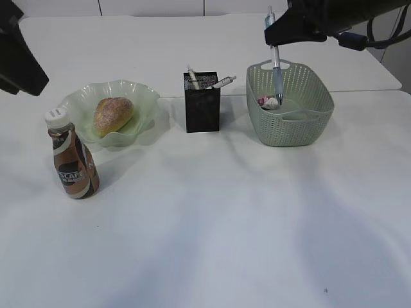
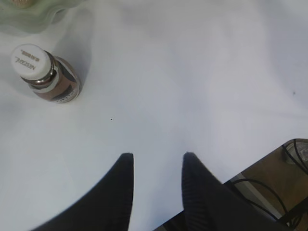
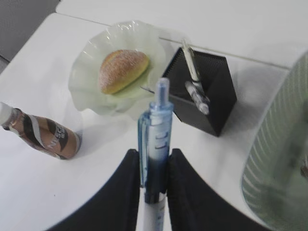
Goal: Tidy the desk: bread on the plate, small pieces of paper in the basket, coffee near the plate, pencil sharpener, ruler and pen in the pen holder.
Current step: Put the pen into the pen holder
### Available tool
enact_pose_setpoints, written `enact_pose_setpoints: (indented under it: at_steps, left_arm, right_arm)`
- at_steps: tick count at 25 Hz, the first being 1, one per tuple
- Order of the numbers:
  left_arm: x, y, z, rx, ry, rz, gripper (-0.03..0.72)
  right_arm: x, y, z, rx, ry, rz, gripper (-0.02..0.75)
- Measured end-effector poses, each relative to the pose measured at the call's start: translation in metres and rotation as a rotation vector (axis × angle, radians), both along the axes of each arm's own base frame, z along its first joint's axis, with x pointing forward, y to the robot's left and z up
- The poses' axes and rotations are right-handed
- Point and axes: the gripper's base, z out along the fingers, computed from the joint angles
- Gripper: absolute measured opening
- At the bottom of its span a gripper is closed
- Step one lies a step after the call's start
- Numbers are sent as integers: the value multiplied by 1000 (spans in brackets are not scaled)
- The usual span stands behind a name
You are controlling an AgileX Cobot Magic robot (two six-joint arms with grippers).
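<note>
While the right claw (image 3: pixel 153 190) pinches a blue-clear pen (image 3: pixel 155 139) above the basket (image 1: pixel 290 109) at upper right, most is done: bread (image 1: pixel 113 115) on plate (image 1: pixel 138 102), coffee (image 1: pixel 72 163) just beside it at left, paper scrap (image 1: pixel 268 101) in basket, two items in pen holder (image 1: pixel 201 106). Left claw (image 2: pixel 155 161) is part-open, empty, over bare tabletop (image 1: pixel 225 224). Left to do: pen into holder, I'd say. Label reads "Nescafé"; cap text does too.
</note>
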Motion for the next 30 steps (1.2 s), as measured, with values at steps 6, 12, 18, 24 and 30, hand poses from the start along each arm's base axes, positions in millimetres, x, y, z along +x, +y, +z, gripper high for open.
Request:
enact_pose_setpoints:
  at_steps: [6,12,18,24,30]
  left_arm:
    - [0,0,0,-1,1,0,237]
    - [0,0,0,-1,1,0,237]
    - [0,0,0,-1,1,0,237]
    - [0,0,0,-2,1,0,237]
    - [0,0,0,-2,1,0,237]
  right_arm:
    - [6,8,17,81,-235,73,154]
    - [16,7,32,177,-381,-20,154]
    - [23,2,39,237,-457,-111,154]
    - [35,3,23,200,-567,-69,154]
    - [41,9,6,192,-665,46,154]
